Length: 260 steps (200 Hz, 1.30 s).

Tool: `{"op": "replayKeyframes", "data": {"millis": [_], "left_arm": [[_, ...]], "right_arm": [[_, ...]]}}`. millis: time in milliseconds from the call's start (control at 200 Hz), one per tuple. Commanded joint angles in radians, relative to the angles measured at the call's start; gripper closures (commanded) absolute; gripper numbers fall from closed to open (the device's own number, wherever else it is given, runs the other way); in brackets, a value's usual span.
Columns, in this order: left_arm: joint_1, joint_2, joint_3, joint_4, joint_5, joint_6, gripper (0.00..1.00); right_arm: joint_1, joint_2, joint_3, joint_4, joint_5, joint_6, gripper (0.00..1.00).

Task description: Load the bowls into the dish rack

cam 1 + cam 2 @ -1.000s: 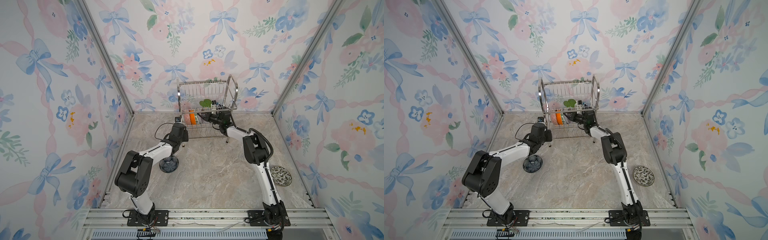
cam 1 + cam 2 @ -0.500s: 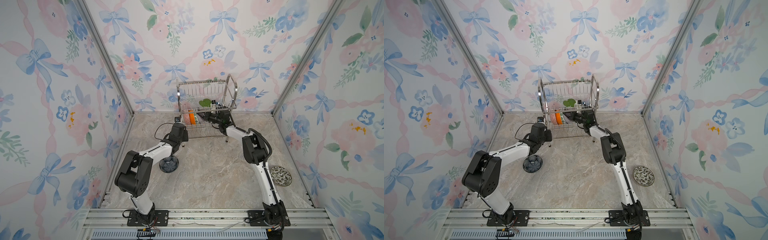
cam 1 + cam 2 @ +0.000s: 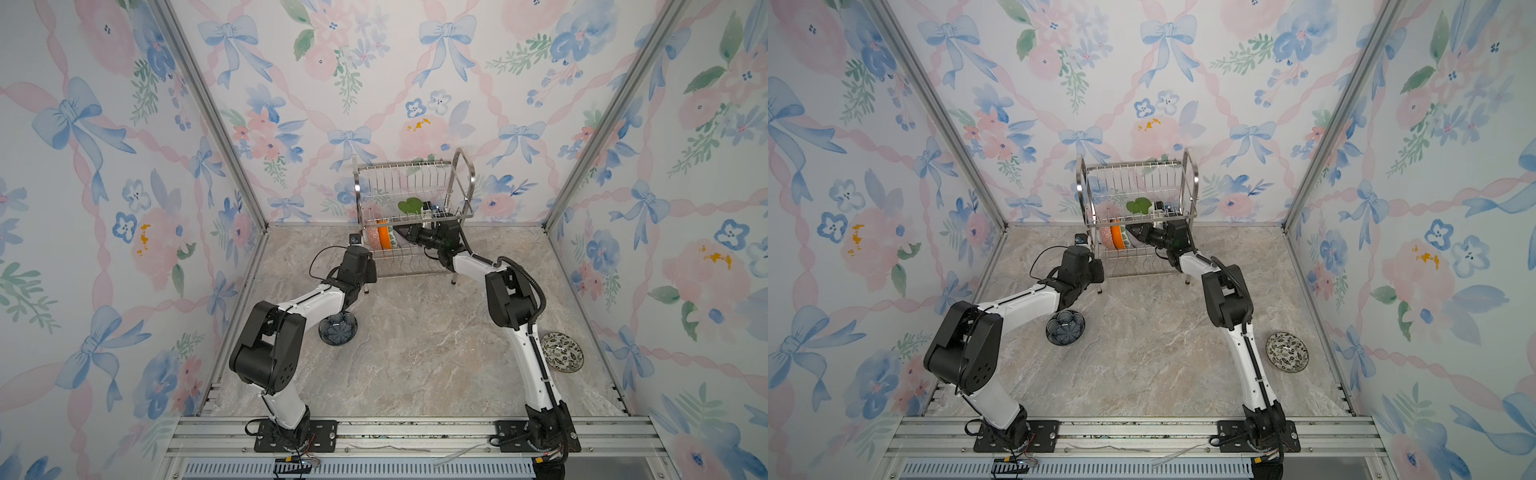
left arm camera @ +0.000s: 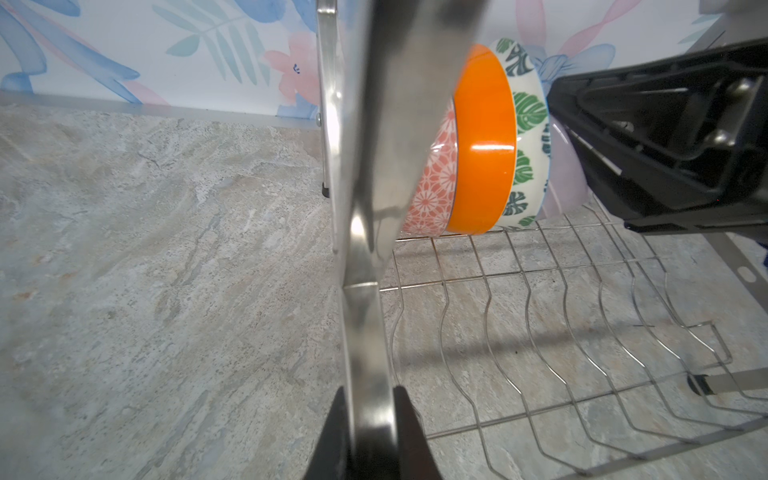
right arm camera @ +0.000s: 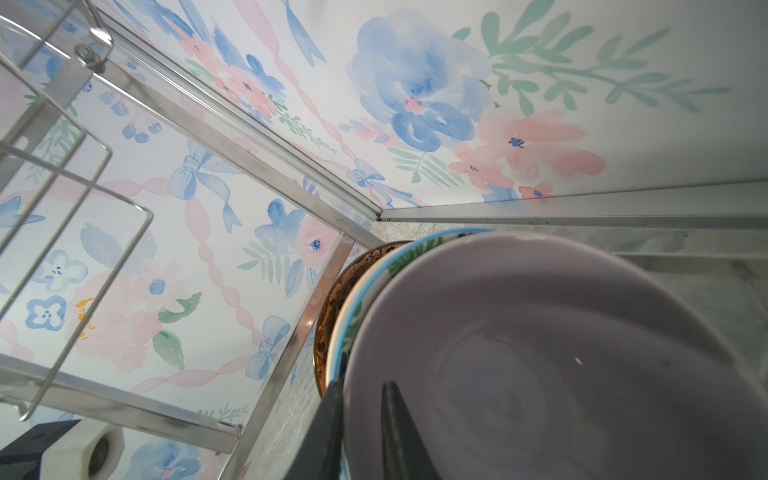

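The two-tier shiny steel wire dish rack stands at the marble-look desk's back. On its lower tier, nested on edge with mouths facing the right arm, are the round pink-patterned bowl, orange bowl, green leaf-print bowl and lilac bowl. The left tool is clenched on the rack's side frame. The right tool straddles the lilac rim; whether it grips I cannot tell.

Six bowls: four in the single dish rack (pink-patterned, orange, green leaf-print, lilac), two on the floor (dark blue, black-and-white). Two arms: left arm, right arm.
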Motion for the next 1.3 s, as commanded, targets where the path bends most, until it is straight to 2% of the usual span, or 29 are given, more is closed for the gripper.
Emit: {"op": "replayKeyframes", "data": {"millis": [0,555,815,1070,1185,1295], "left_arm": [[-0.003,0.015,0.0,-0.085,0.01,0.101,1.0],[-0.004,0.01,0.0,-0.089,0.005,0.102,1.0],[-0.003,0.007,-0.002,-0.09,-0.009,0.113,1.0],[-0.003,0.004,0.001,-0.093,-0.005,0.116,1.0],[-0.003,0.001,-0.001,-0.093,-0.006,0.116,1.0],[-0.005,0.002,0.0,-0.093,-0.005,0.115,1.0]], "right_arm": [[-0.02,-0.009,-0.073,-0.207,0.014,-0.083,0.77],[0.015,-0.202,-0.242,-0.36,0.264,-0.421,0.67],[0.019,-0.299,-0.359,-0.248,0.352,-0.406,0.64],[0.05,-0.383,-0.484,-0.146,0.563,-0.339,0.58],[0.07,-0.397,-0.485,-0.17,0.638,-0.286,0.58],[0.099,-0.384,-0.416,-0.271,0.689,-0.259,0.57]]}}
